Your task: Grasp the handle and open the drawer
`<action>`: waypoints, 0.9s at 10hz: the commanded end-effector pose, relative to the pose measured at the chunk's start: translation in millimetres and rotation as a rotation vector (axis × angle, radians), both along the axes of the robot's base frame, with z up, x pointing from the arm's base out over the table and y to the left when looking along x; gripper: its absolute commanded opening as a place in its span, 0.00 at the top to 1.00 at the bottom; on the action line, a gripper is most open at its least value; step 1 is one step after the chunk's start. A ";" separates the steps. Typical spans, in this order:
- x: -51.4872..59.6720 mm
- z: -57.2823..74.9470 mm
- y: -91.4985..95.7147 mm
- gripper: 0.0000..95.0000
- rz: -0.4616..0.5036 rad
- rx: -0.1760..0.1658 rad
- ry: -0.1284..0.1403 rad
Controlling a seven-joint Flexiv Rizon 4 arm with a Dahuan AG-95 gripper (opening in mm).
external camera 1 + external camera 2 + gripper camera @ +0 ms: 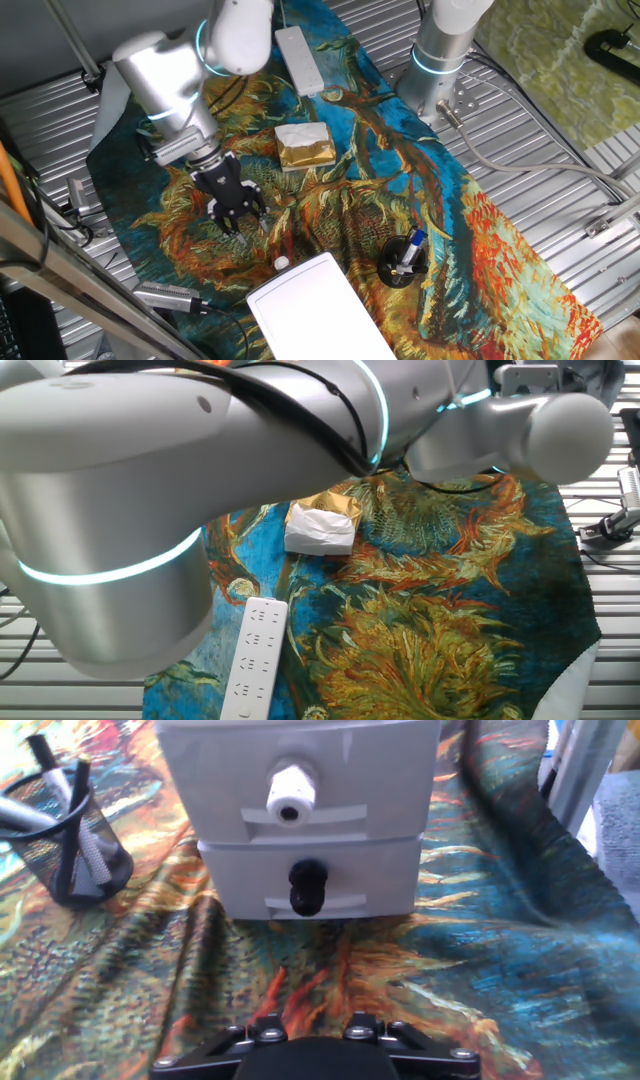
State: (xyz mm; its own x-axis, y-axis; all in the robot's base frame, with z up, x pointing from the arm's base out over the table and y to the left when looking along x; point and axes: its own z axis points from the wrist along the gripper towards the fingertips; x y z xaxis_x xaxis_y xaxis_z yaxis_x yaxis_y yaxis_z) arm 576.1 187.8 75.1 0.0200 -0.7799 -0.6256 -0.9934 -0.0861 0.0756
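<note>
The drawer is the upper tray [380, 780] of a flat white box [315, 310] at the near edge of the patterned cloth. Its front is flush with the box, so it is shut. The handle, a small round white knob [291, 792], sits in the middle of that front and also shows from above in one fixed view [282, 264]. A lower tray carries a black knob [307, 885]. My gripper [240, 220] hangs over the cloth, left of and behind the box, well apart from the knob, with fingers spread and empty. In the hand view its black base [310, 1058] and the linkages of both fingers show.
A black mesh holder with pens [403, 262] stands right of the box, and shows at the left in the hand view [65, 830]. A gold-foil block with a white top [305, 145] and a long white power strip [298, 55] lie farther back. Metal slats surround the cloth.
</note>
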 end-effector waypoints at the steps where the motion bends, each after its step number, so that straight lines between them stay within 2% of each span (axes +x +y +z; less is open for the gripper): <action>1: -1.3 -1.2 9.0 0.60 -0.012 -0.004 0.006; 9: -8.2 -0.6 37.7 0.60 -0.049 -0.002 0.010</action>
